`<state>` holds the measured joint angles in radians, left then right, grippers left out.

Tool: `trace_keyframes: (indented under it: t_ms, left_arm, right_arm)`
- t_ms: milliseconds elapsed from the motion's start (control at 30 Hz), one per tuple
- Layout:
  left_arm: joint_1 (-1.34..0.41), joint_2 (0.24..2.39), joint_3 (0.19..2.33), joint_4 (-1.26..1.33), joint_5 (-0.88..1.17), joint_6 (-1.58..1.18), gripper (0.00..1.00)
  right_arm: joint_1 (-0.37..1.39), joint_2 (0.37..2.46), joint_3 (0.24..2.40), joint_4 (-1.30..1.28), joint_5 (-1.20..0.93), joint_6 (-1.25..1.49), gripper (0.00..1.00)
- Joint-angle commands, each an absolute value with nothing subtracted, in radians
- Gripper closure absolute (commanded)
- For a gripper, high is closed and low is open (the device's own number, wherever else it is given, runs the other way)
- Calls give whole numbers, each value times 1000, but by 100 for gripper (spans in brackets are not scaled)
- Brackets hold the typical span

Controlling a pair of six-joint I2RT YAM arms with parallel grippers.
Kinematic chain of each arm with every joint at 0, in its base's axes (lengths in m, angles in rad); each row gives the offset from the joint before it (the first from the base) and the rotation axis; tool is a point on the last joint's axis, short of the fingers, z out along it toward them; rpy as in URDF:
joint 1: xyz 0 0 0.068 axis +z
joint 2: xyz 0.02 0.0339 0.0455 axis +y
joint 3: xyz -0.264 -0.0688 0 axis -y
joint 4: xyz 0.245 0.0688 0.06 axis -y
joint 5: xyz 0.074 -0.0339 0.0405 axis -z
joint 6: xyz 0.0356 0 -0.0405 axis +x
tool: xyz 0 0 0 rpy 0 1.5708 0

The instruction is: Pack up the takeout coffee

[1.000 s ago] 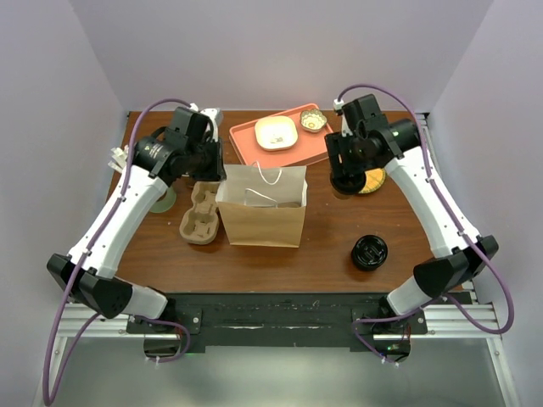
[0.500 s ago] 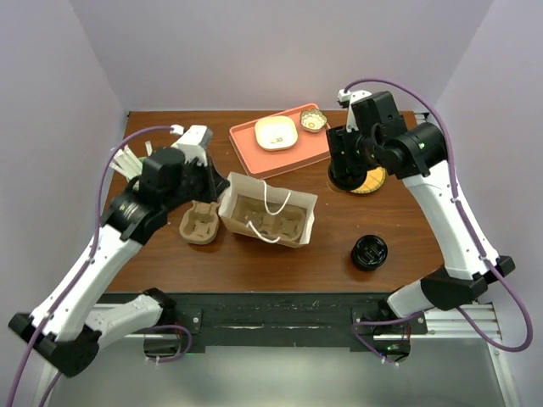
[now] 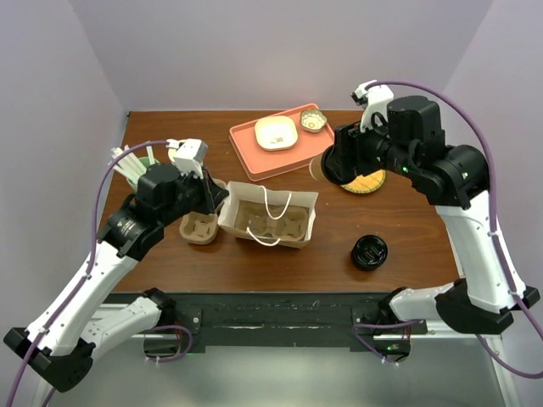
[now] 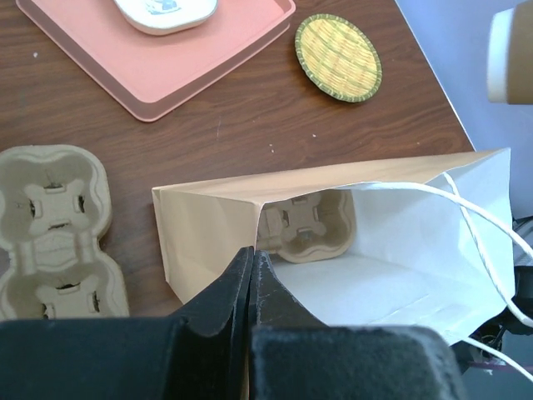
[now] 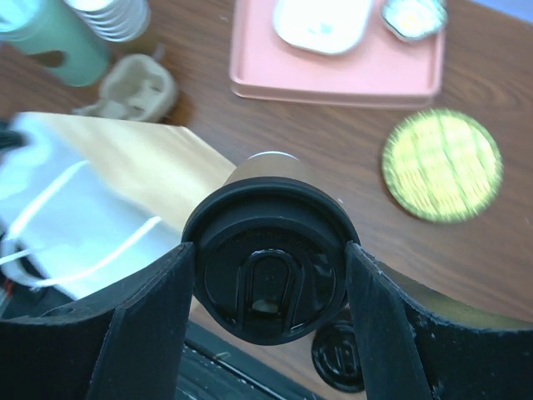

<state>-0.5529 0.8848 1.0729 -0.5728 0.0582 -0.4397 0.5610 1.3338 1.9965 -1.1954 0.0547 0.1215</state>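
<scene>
The right gripper (image 5: 271,254) is clamped around the coffee cup (image 5: 268,279), one finger on each side of the black lid, and holds it in the air close to the far right corner of the paper bag (image 4: 208,229), not yet over the opening. The left gripper (image 4: 251,257) has its fingers pressed together on the bag's left rim, pulling the mouth wide. A cup carrier (image 4: 304,225) sits at the bottom of the bag, and a second carrier (image 3: 199,227) lies on the table (image 3: 339,254) just left of it.

The step in hand looks like lowering the cup into a pocket of the carrier inside the bag. To do it well, the right arm should bring the cup squarely over the opening first, hold it upright so nothing spills, steer clear of the white string handles (image 3: 270,202), and come straight down into a pocket before letting go. The left arm should hold the rim steady, since a slack wall would fold into the cup's path.

The right arm reaches high and forward, elbow raised, wrist bent toward the bag. The left arm stretches low across the table, its wrist turned toward the bag's edge
</scene>
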Motion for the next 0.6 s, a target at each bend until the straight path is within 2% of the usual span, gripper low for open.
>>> trace_keyframes:
  t_ms: [0, 267, 567]
  left_arm:
    - [-558, 945, 1153, -587, 51, -500, 100]
    - [-557, 1037, 1270, -670, 57, -537, 100]
    - [-558, 1068, 1308, -680, 54, -546, 100]
  right_arm:
    - [594, 1289, 1996, -1056, -107, 97, 39]
    - [641, 1223, 1944, -943, -296, 107, 40]
    - [784, 1213, 1884, -1006, -276, 84, 39]
